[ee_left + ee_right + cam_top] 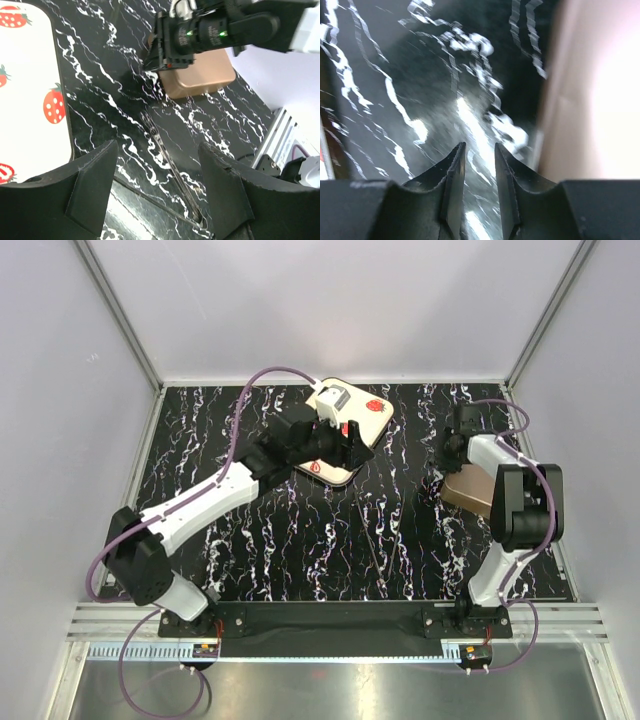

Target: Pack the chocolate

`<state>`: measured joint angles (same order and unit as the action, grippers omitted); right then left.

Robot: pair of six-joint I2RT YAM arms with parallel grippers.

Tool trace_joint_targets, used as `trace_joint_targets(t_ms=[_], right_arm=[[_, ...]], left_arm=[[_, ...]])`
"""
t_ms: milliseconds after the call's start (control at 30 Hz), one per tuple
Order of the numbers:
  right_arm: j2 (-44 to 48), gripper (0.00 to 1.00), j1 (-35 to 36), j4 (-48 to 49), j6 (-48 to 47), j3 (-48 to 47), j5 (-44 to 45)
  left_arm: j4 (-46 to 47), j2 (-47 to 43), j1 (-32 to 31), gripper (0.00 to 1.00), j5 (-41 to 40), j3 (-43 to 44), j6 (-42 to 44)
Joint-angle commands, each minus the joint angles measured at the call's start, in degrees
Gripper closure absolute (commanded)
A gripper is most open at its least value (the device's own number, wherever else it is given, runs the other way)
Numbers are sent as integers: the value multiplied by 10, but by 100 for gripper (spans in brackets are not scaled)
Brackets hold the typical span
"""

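Tray (25,100) beside wide-open left fingers (90,195); right fingers (452,190) narrowly apart, empty, over table (395,100).

black marbled table (330,540), cream strawberry tray (372,412) far centre, brown lid (468,490) right side

My tabletop (300,550) is black with white marble veins. Pale, plain walls (340,300) enclose three sides; a ribbed metal rail (580,620) edges the near side.

light: bright, even | glare: tabletop (466,116) | blur: right wrist view
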<state>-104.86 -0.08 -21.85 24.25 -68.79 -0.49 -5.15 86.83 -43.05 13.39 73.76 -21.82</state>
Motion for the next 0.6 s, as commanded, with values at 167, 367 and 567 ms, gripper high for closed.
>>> trace_joint_targets(t_ms=[167, 367, 567], right_arm=[[80, 63, -5, -89, -27, -6, 100], [107, 62, -8, -109, -24, 6, 143], [138, 61, -8, -137, -37, -11, 112]], left_arm=[[-53, -77, -4, 29, -48, 20, 25], [-117, -132, -3, 25, -105, 25, 39], [-151, -163, -3, 24, -105, 32, 40]])
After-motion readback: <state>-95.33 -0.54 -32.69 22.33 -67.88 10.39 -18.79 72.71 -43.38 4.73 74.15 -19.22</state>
